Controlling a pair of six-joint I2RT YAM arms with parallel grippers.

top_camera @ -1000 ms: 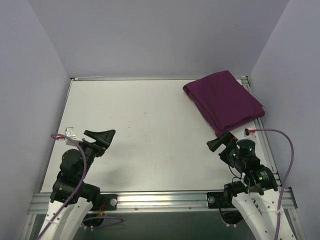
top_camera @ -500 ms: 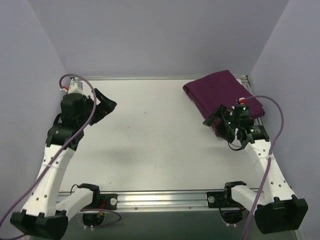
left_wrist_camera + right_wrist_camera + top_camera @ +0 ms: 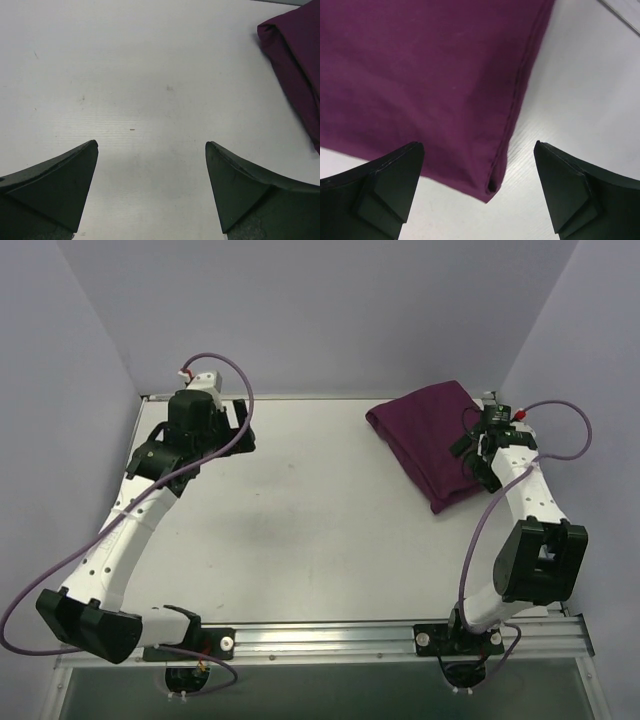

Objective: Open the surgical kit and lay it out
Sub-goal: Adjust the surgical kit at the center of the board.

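The surgical kit [image 3: 440, 440] is a folded dark magenta-purple cloth bundle lying at the table's far right. My right gripper [image 3: 472, 455] hovers open over the bundle's right-hand part. In the right wrist view a hemmed corner of the cloth [image 3: 430, 75] lies between the spread fingers of that gripper [image 3: 479, 145], untouched. My left gripper [image 3: 243, 430] is open at the far left, well away from the bundle. The left wrist view has bare table between the fingers of the left gripper [image 3: 151, 145] and the bundle's edge [image 3: 295, 55] at the top right.
The white table [image 3: 320, 520] is closed in by pale walls on the left, back and right. A metal rail [image 3: 300, 397] runs along the far edge. The bundle lies close to the right edge [image 3: 520, 490].
Both arms have risen from folded poses near their bases and stretched toward the back: the left to the far-left corner, the right out over the cloth bundle. Both grippers stayed open.
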